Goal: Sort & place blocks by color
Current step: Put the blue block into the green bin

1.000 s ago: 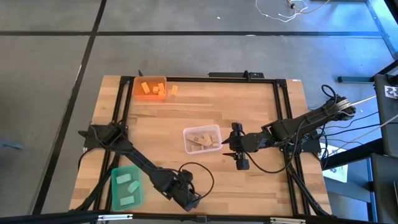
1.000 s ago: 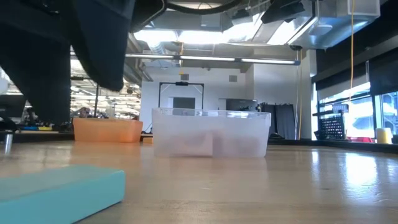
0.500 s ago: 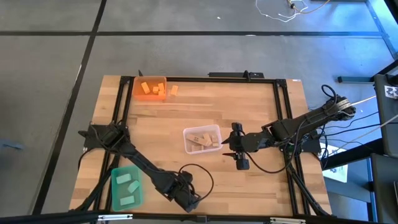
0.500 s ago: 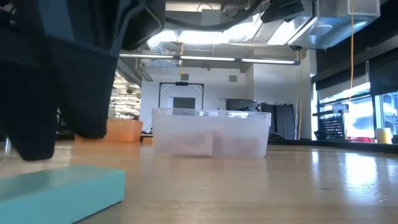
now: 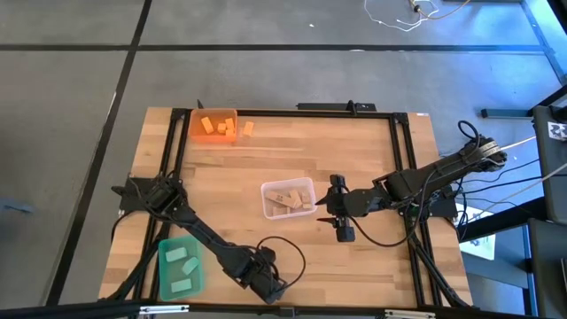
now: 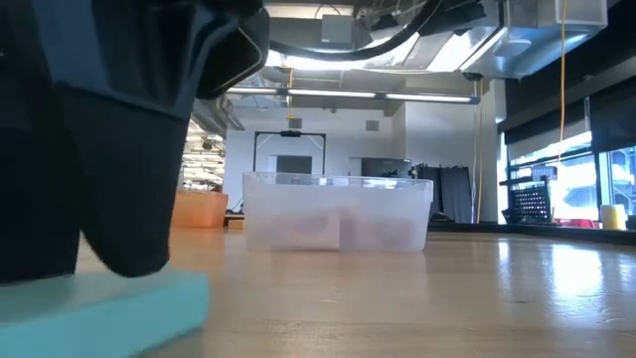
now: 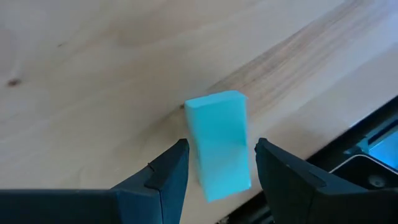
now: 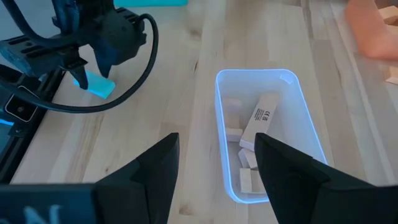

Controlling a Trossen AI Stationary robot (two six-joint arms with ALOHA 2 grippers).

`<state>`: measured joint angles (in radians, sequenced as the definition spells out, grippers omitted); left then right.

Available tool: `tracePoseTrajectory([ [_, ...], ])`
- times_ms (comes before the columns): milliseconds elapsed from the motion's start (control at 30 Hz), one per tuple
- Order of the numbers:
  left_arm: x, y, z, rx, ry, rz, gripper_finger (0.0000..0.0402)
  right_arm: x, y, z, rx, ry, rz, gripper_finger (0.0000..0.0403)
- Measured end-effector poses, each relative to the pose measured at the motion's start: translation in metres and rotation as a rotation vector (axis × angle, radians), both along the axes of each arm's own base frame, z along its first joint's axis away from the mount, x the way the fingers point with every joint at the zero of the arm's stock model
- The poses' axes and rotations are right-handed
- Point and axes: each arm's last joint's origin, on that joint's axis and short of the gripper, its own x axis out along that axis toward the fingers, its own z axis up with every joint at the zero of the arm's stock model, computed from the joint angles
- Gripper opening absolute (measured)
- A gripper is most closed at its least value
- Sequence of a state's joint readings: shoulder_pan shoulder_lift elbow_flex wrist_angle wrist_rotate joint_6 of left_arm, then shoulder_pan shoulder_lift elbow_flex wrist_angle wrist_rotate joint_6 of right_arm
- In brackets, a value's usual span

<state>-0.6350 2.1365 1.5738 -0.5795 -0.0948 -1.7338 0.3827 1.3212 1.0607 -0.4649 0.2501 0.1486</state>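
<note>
Most small blocks already lie sorted in the orange (image 5: 213, 127), clear (image 5: 288, 199) and green plastic bins (image 5: 180, 266). One orange block (image 5: 248, 128) lies beside the orange bin. The left gripper (image 7: 216, 163), fingers spread, straddles a mint green block (image 7: 217, 143) near the worktop (image 5: 354, 151) front edge; the right gripper (image 8: 214, 162) waits spread beside the clear bin.

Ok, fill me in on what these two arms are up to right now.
The left gripper is at the table's near edge, its fingers open on either side of a mint green block lying on the wood. The right gripper waits, open, beside the clear bin of tan blocks. Orange blocks sit in the orange bin, one orange block just outside it.
</note>
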Motion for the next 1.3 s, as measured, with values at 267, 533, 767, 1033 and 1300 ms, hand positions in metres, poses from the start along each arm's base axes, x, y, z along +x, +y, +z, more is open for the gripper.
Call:
tracePoseTrajectory([
  [267, 0.001, 0.000, -0.002, 0.007, -0.007, -0.013, 0.0175, 0.000, 0.000, 0.000, 0.001, -0.001, 0.000, 0.0209],
  [533, 0.002, -0.002, -0.011, -0.004, 0.025, -0.026, 0.0175, 0.000, 0.000, 0.000, 0.001, -0.002, 0.000, 0.0209],
  [767, -0.004, 0.003, -0.015, 0.043, 0.106, -0.019, 0.0175, 0.000, 0.000, 0.000, 0.002, -0.005, 0.000, 0.0209],
  [1033, -0.009, 0.011, -0.016, 0.090, 0.173, -0.009, 0.0175, 0.000, 0.000, 0.000, 0.002, -0.005, 0.000, 0.0209],
  [1300, -0.015, 0.017, -0.019, 0.148, 0.251, -0.013, 0.0175, 0.000, 0.000, 0.000, 0.002, -0.005, 0.000, 0.0209],
])
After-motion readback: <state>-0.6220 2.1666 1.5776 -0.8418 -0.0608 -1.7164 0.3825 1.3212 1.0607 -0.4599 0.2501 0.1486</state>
